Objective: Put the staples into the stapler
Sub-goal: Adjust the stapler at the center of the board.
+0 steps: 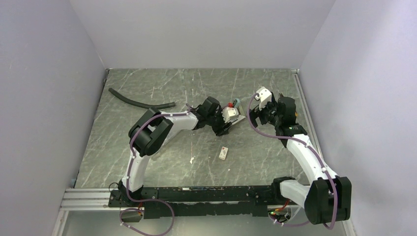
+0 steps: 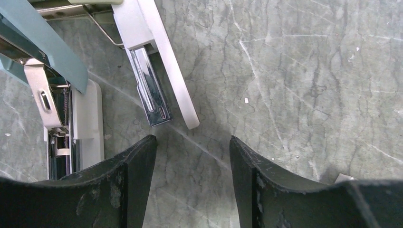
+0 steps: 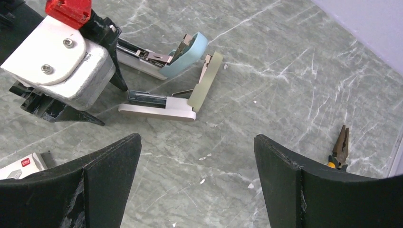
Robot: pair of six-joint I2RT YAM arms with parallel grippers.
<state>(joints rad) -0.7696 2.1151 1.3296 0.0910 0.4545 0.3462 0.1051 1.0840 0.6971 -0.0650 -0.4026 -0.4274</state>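
As both grippers stand spread and empty, no item is held at this moment. The left gripper (image 2: 192, 142) is seen with its fingers parted over bare table (image 2: 309, 95), nothing between them. The end of the white stapler (image 2: 157, 76) lies just beyond its fingertips, and the blue stapler (image 2: 47, 42) lies beside that, toward the left of the wrist view. Both staplers are opened out, lids swung back, with inner metal parts exposed. The right gripper (image 3: 197, 140) is likewise spread wide, nothing pinched, and is held above the table to the right of the staplers.

The staples (image 1: 224, 153) are noted as a small white box lying flat on the table, apart from both staplers, on the side toward the arm bases. From the left gripper the box lies almost straight back toward the bases. From the right gripper it lies back and to the left, and farther off. The left arm is judged the nearer.

The box's long axis is seen to run roughly near-to-far, slightly slanted, so a pinch across its width would be expected to need the fingers set left-to-right. Loading is judged not yet begun. Which stapler is meant cannot be told.
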